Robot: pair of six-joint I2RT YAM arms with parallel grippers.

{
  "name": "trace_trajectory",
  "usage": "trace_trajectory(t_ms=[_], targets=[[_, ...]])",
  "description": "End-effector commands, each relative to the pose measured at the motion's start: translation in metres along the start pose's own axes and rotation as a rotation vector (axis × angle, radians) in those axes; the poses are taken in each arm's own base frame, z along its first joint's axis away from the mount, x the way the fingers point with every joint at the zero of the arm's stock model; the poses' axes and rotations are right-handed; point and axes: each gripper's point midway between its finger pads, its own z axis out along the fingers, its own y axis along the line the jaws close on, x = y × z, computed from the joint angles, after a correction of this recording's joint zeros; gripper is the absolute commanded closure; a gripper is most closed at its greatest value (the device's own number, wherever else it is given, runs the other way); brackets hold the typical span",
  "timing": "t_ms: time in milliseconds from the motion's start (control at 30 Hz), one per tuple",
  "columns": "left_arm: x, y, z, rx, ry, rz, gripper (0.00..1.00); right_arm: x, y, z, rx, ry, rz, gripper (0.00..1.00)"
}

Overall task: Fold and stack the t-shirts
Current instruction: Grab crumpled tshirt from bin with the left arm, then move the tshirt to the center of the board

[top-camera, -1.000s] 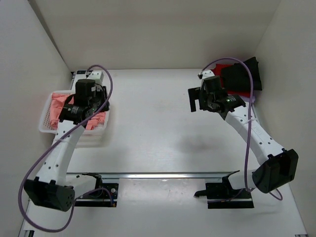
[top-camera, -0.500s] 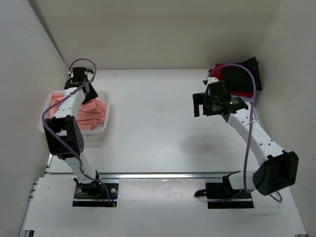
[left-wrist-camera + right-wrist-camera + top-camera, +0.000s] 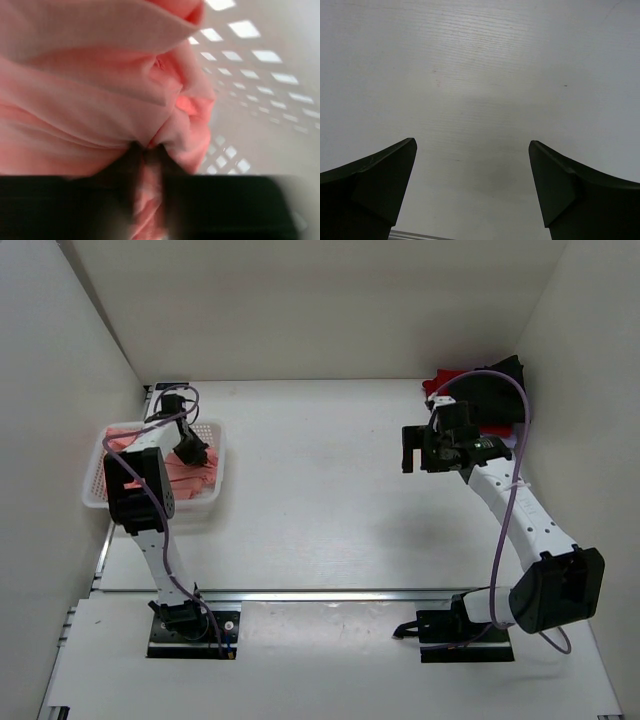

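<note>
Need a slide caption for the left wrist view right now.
Left gripper pinches a fold of the salmon-pink t-shirt inside the white lattice basket.

Bright, even white light falls from overhead in the top view, which is sharp all over, with only a faint grey shadow on the table (image 3: pixel 400 532) below the right arm. The left wrist view is smeared: the pink t-shirt (image 3: pixel 100 95) is soft, the left gripper (image 3: pixel 147 160) a dark unfocused band, the basket (image 3: pixel 260 115) holes glaring. The right wrist view is crisp, the right gripper (image 3: pixel 472 142) near-black
</note>
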Motion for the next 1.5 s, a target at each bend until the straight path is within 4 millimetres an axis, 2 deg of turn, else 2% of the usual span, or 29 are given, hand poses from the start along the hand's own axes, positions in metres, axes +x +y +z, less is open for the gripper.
trace_trajectory(t_ms=[0,67,133,167,200,267,300,333,367,433,467,500,533,567,600,633,667,700,733,800,833,867,933,1067,1100,1167,1233,1400,1467], targets=[[0.002,-0.023,0.004,0.116,0.077,-0.067,1.00,-0.024,-0.001,-0.004,-0.002,-0.060,0.026,0.08],[-0.015,-0.028,-0.013,0.114,0.033,-0.076,1.00,-0.030,-0.003,-0.003,0.001,-0.069,0.022,0.08],[-0.053,-0.032,-0.048,0.070,-0.109,-0.073,1.00,-0.035,-0.003,-0.006,0.001,-0.082,0.033,0.07],[-0.076,-0.047,-0.078,0.094,-0.199,-0.065,1.00,-0.036,-0.003,-0.006,0.002,-0.087,0.024,0.07],[-0.092,-0.049,-0.110,0.060,-0.291,-0.054,1.00,-0.034,-0.004,-0.006,0.003,-0.082,0.025,0.08],[-0.138,-0.083,-0.204,0.112,-0.522,-0.038,1.00,-0.036,-0.003,-0.006,0.000,-0.088,0.028,0.08],[-0.140,-0.098,-0.233,0.123,-0.590,-0.009,1.00,-0.036,-0.003,-0.007,-0.002,-0.088,0.027,0.08],[-0.155,-0.120,-0.286,0.209,-0.695,-0.016,1.00,-0.034,-0.004,-0.009,0.000,-0.089,0.031,0.08],[-0.156,-0.141,-0.331,0.297,-0.762,-0.001,1.00,-0.037,-0.008,-0.011,0.004,-0.102,0.045,0.08],[-0.139,-0.187,-0.383,0.572,-0.748,0.045,1.00,-0.036,-0.010,-0.011,0.008,-0.115,0.056,0.07],[-0.127,-0.201,-0.406,0.688,-0.727,0.042,1.00,-0.041,-0.016,-0.013,0.016,-0.133,0.067,0.08],[-0.108,-0.226,-0.436,0.880,-0.680,0.071,1.00,-0.039,-0.020,-0.013,0.028,-0.133,0.073,0.08],[-0.087,-0.249,-0.443,1.028,-0.617,0.131,1.00,-0.041,-0.022,-0.015,0.036,-0.143,0.079,0.08],[-0.051,-0.263,-0.452,1.150,-0.514,0.186,1.00,-0.042,-0.029,-0.016,0.056,-0.153,0.092,0.08],[-0.037,-0.270,-0.492,1.293,-0.525,0.180,1.00,-0.044,-0.033,-0.018,0.065,-0.162,0.102,0.08],[-0.020,-0.273,-0.504,1.381,-0.475,0.173,1.00,-0.046,-0.039,-0.023,0.083,-0.175,0.116,0.08],[-0.008,-0.277,-0.494,1.411,-0.414,0.174,1.00,-0.046,-0.043,-0.026,0.098,-0.182,0.118,0.07],[0.003,-0.277,-0.513,1.516,-0.370,0.190,1.00,-0.046,-0.047,-0.030,0.110,-0.193,0.134,0.08],[0.011,-0.278,-0.518,1.545,-0.322,0.208,1.00,-0.044,-0.048,-0.030,0.116,-0.192,0.142,0.08],[0.032,-0.283,-0.518,1.578,-0.224,0.263,1.00,-0.041,-0.059,-0.038,0.143,-0.212,0.162,0.08],[0.047,-0.288,-0.508,1.569,-0.145,0.305,1.00,-0.038,-0.062,-0.037,0.147,-0.210,0.170,0.08],[0.059,-0.289,-0.515,1.598,-0.112,0.354,1.00,-0.032,-0.061,-0.036,0.147,-0.204,0.170,0.08],[0.088,-0.299,-0.510,1.588,-0.027,0.448,1.00,-0.029,-0.062,-0.038,0.147,-0.207,0.174,0.07],[0.113,-0.301,-0.549,1.779,0.066,0.584,1.00,-0.025,-0.062,-0.039,0.135,-0.218,0.191,0.08],[0.118,-0.303,-0.542,1.786,0.155,0.547,1.00,-0.023,-0.062,-0.039,0.131,-0.219,0.195,0.07],[0.129,-0.290,-0.573,1.959,0.180,0.632,1.00,-0.023,-0.063,-0.042,0.129,-0.229,0.207,0.08],[0.136,-0.294,-0.572,1.970,0.295,0.637,1.00,-0.022,-0.066,-0.042,0.139,-0.231,0.209,0.08],[0.164,-0.291,-0.606,2.107,0.398,0.768,1.00,-0.021,-0.069,-0.043,0.142,-0.241,0.218,0.08],[0.168,-0.298,-0.602,2.077,0.443,0.758,1.00,-0.018,-0.068,-0.043,0.138,-0.235,0.222,0.07]])
